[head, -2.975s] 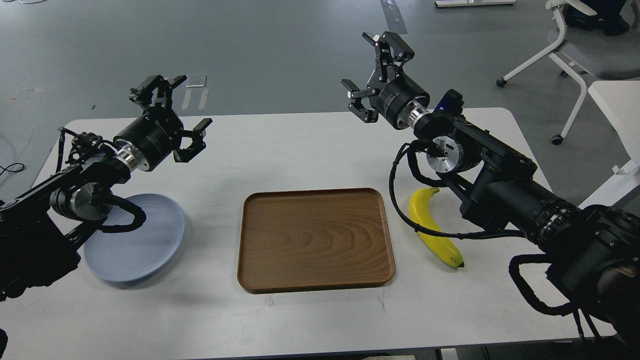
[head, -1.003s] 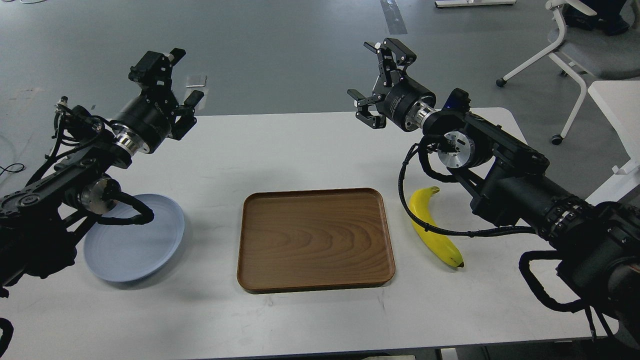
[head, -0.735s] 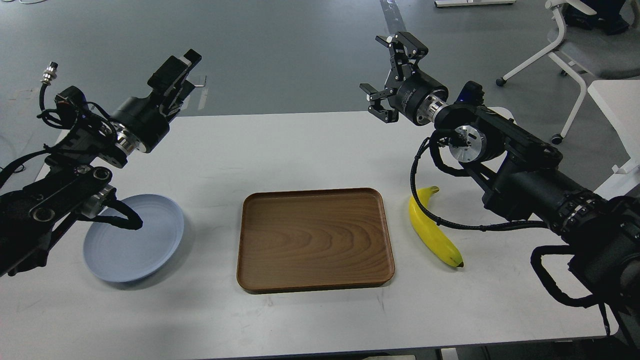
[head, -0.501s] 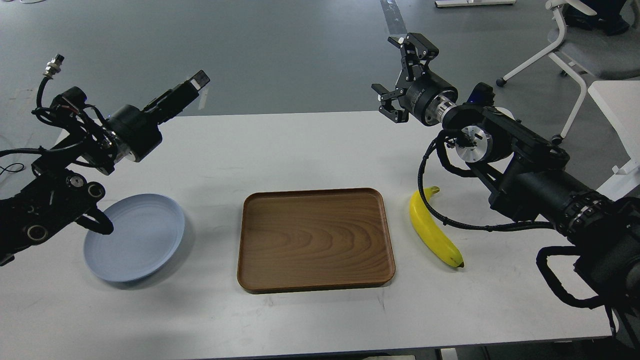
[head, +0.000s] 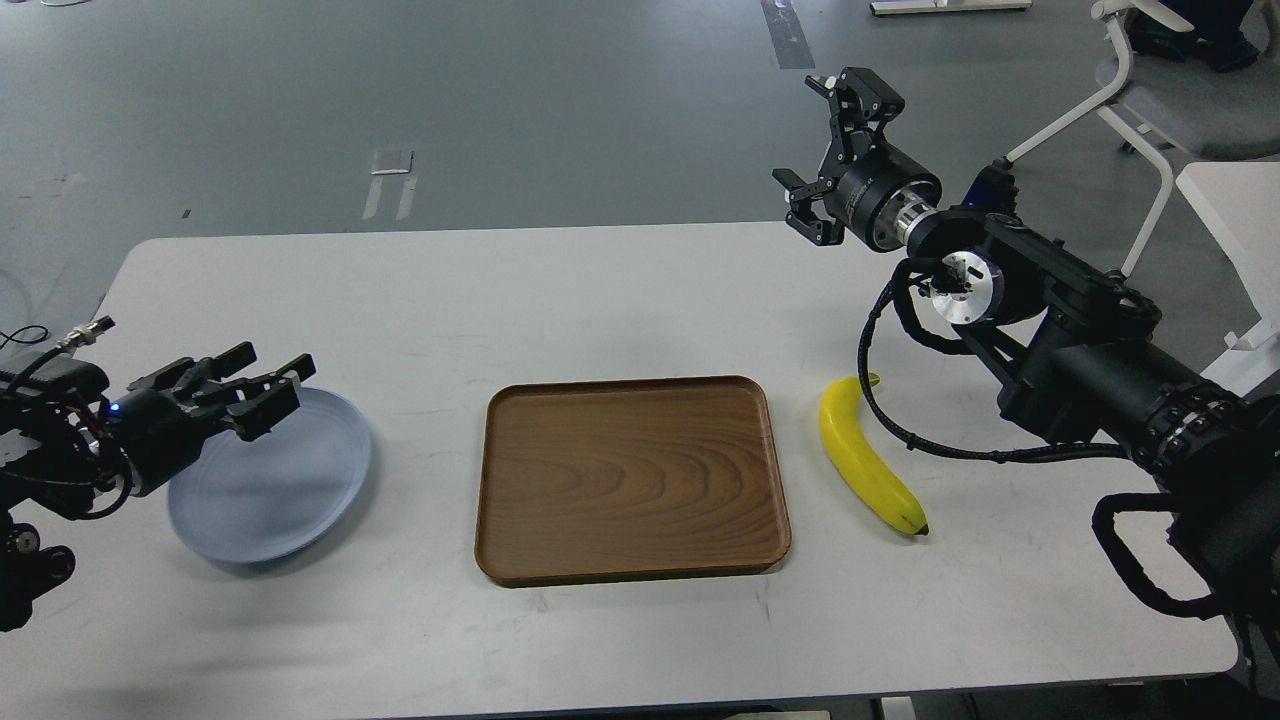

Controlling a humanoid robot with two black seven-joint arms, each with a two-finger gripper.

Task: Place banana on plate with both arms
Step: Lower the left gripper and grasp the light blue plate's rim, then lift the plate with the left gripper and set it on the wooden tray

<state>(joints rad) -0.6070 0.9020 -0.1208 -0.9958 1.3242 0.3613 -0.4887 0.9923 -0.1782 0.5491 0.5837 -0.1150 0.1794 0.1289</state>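
The yellow banana [head: 868, 456] lies on the white table [head: 600, 290], just right of the wooden tray. The pale blue plate [head: 290, 490] sits at the left front of the table. My left gripper [head: 262, 386] is open and empty. It hangs low over the plate's far-left rim, pointing right. My right gripper [head: 825, 150] is open and empty. It is held high above the table's far right edge, well behind the banana. A black cable of the right arm loops down just beside the banana's upper end.
A brown rectangular wooden tray [head: 630, 382] lies in the middle of the table, between plate and banana. A white wheeled chair [head: 1150, 90] and a second white table [head: 1235, 215] stand off to the right, beyond my right arm.
My left arm has swung down and back to the left, so its gripper went from high behind the plate to low over it. My right gripper has drifted right, still open.
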